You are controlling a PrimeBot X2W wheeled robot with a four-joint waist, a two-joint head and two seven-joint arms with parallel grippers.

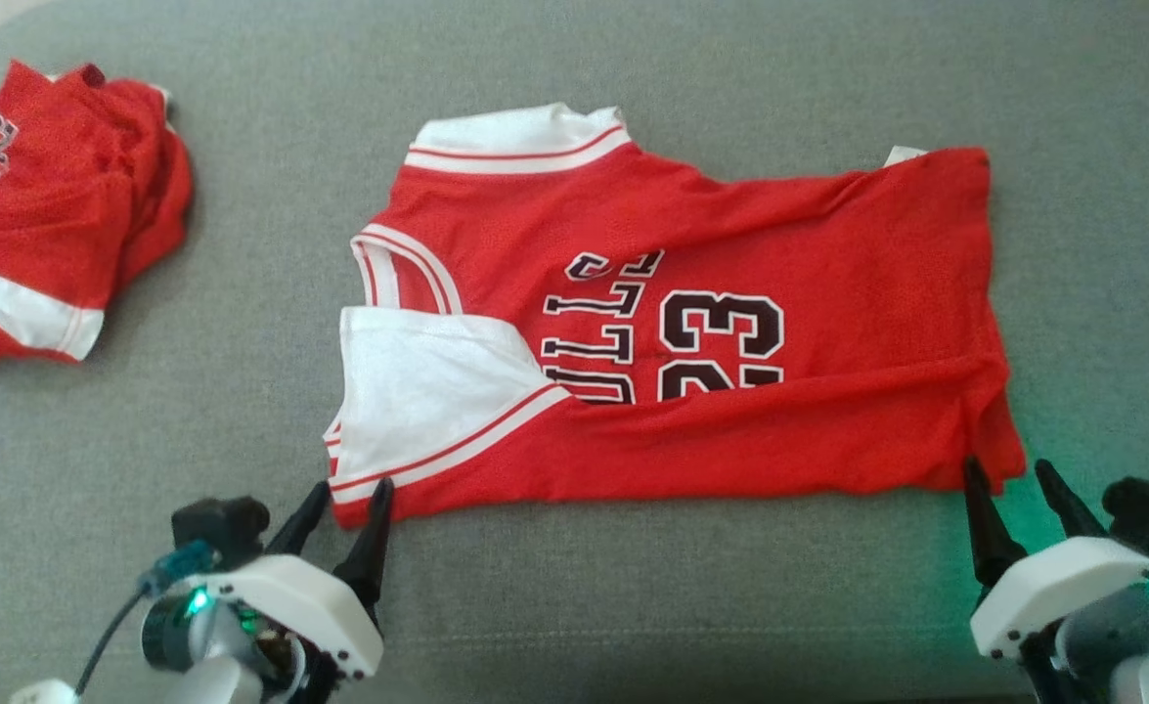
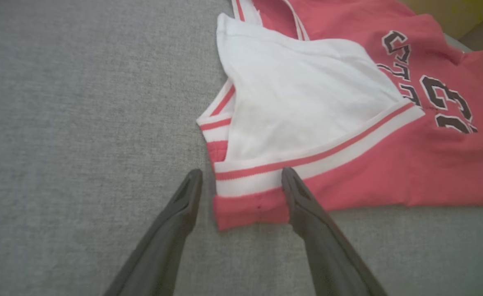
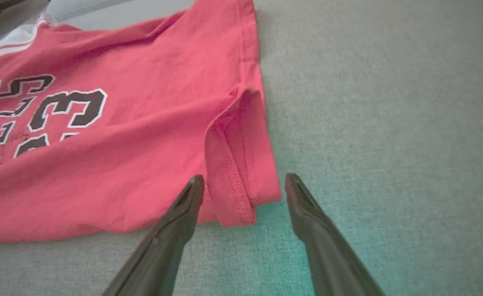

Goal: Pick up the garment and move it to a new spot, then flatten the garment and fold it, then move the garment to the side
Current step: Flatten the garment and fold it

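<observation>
Risk lies chiefly at the 2 near corners of the jersey (image 1: 691, 323), where only a thin edge is offered to each gripper. The left gripper (image 1: 354, 486) is held spread wide astride the red shoulder corner, nothing grasped; the right gripper (image 1: 1007, 464) is likewise spread and empty, astride the doubled-over bottom corner. If the jaws are shut too high, the cloth could be missed; if too deep, the grey cushion (image 1: 574, 606) beneath could be pinched as well. At the right corner the hem is tucked on itself, so 1 layer alone might be caught and the fold dragged askew. The jersey is laid sideways mid-cushion, neck to the robot's left, folded lengthwise: red, white-trimmed, a white inner panel exposed and the black 23 cut off by the near fold. Another red garment (image 1: 56, 215) is heaped well apart at the far left
</observation>
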